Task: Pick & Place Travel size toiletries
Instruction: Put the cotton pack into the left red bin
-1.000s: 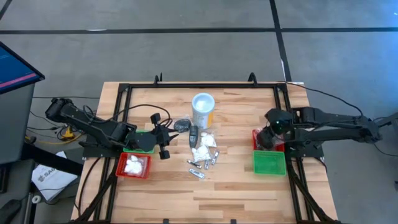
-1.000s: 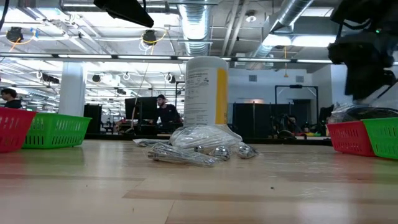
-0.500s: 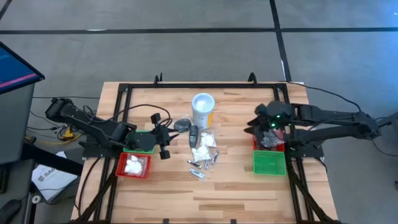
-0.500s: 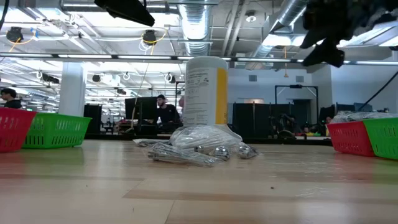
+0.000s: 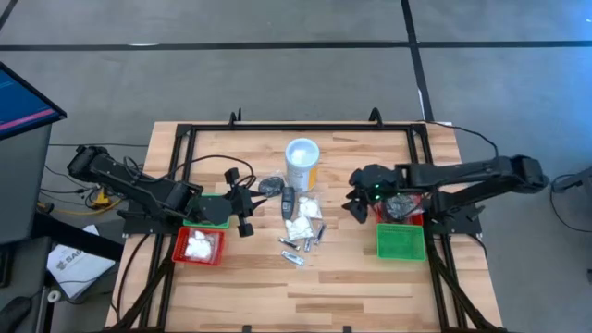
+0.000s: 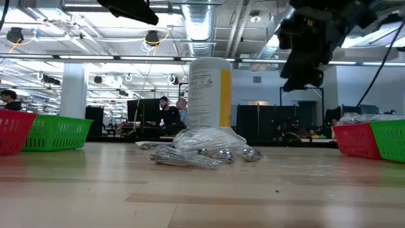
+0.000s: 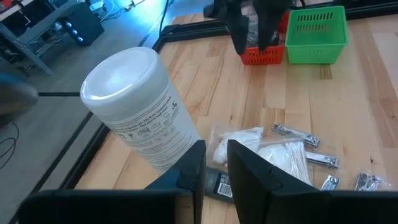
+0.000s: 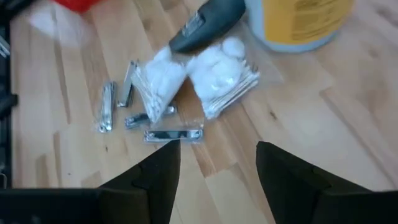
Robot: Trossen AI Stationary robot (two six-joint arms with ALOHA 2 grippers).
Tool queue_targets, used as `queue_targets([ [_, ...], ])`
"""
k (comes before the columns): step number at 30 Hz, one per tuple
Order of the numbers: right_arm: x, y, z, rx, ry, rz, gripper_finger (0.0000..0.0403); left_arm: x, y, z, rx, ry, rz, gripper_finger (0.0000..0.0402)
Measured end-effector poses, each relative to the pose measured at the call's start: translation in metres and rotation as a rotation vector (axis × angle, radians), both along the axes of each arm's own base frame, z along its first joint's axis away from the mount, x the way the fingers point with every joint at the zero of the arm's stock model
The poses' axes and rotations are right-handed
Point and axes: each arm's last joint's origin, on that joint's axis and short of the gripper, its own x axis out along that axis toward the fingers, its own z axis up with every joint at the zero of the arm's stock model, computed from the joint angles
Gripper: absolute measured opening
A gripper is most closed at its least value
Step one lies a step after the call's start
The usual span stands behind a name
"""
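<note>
Tiny toiletries still piled mid-surface, right gripper closing in empty

The toiletries sit clustered just in front of the white canister: light crinkly white packets, probably slippery, and stiff thin silvery pieces lying flat, so I'd pinch across a narrow edge. The right gripper hovers nearby, jaws released; the left gripper waits opposite, jaws nearly clenched, holding nothing. The canister crowds the back; red tray and green tray stand side by side.
</note>
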Motion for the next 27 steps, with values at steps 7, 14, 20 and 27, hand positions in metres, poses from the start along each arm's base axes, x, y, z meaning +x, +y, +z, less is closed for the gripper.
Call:
queue_targets([
  [7,0.029,0.009,-0.022,0.050,-0.019,0.061,0.0203,0.000,0.000,0.000,-0.001,-0.004,0.000,0.0058],
  [14,0.048,0.017,-0.043,0.078,-0.017,0.099,0.0193,0.000,0.000,0.001,-0.002,-0.007,0.000,0.0058],
  [20,0.062,0.022,-0.058,0.081,-0.050,0.114,0.0183,0.000,0.000,0.001,-0.003,-0.008,0.000,0.0058],
  [27,0.073,0.023,-0.073,0.089,-0.068,0.110,0.0182,0.000,0.000,0.001,-0.003,-0.008,0.000,0.0058],
])
